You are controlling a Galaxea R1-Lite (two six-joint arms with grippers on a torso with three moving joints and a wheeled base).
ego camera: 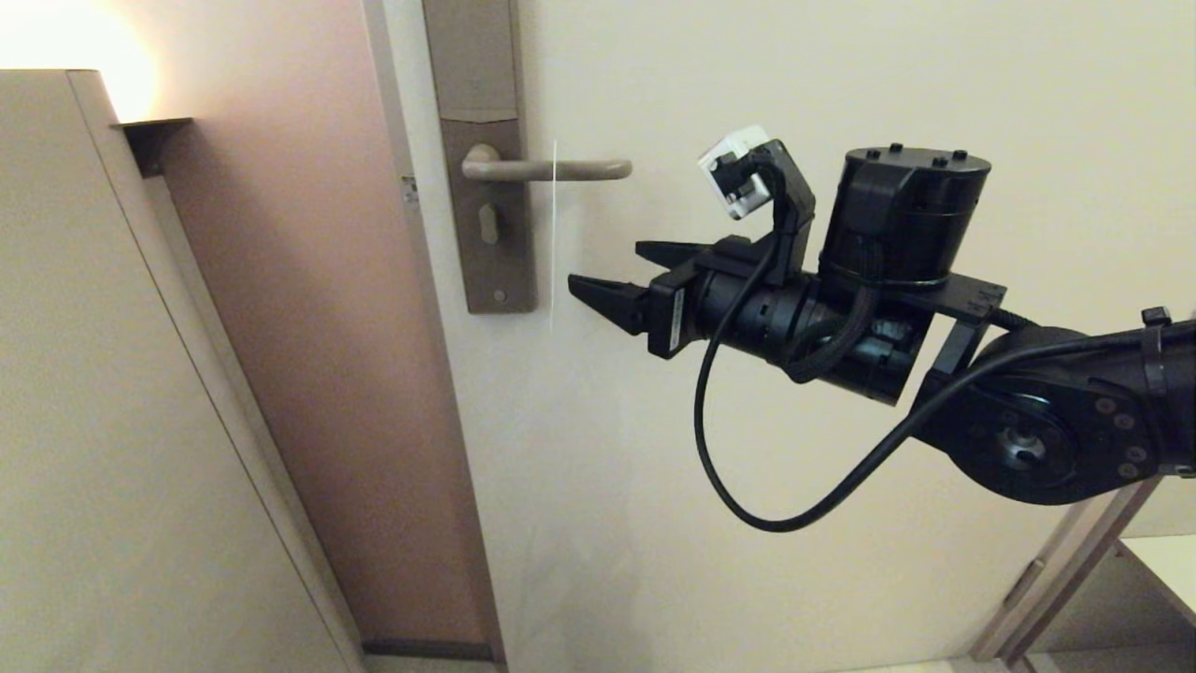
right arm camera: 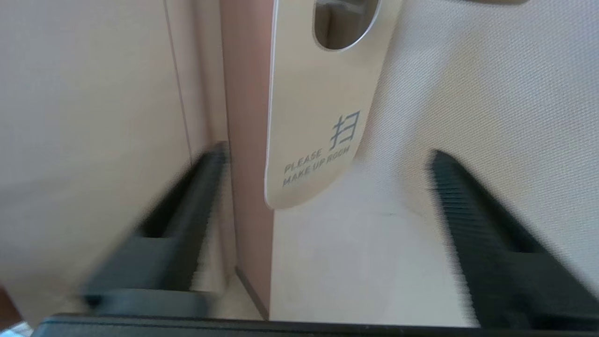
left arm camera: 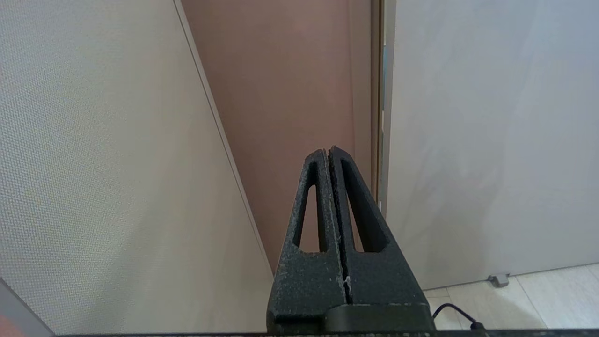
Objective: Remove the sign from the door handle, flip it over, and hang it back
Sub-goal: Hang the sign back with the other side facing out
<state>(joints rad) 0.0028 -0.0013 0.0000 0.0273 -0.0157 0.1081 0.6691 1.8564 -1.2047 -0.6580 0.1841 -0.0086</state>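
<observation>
The sign hangs from the door handle by the hole near its top, seen edge-on from the head camera as a thin pale line about midway along the lever; in the right wrist view its white "MAKE UP ROOM" face looks toward my right arm. The handle sits level on its tall plate with a keyhole, on the pale door. My right end effector is just beside the sign's lower end, to the side away from the plate, pointing at it, its fingers spread wide and pinching nothing; the sign's rounded bottom lies ahead of the gap between them. My left end effector is parked low by the door frame, fingers pressed together, empty. Step in hand, as I judge it: the approach before the first grasp. The next move calls for advancing until the card sits between the fingers, closing on its lower part, then sliding the hole off the lever's free end
</observation>
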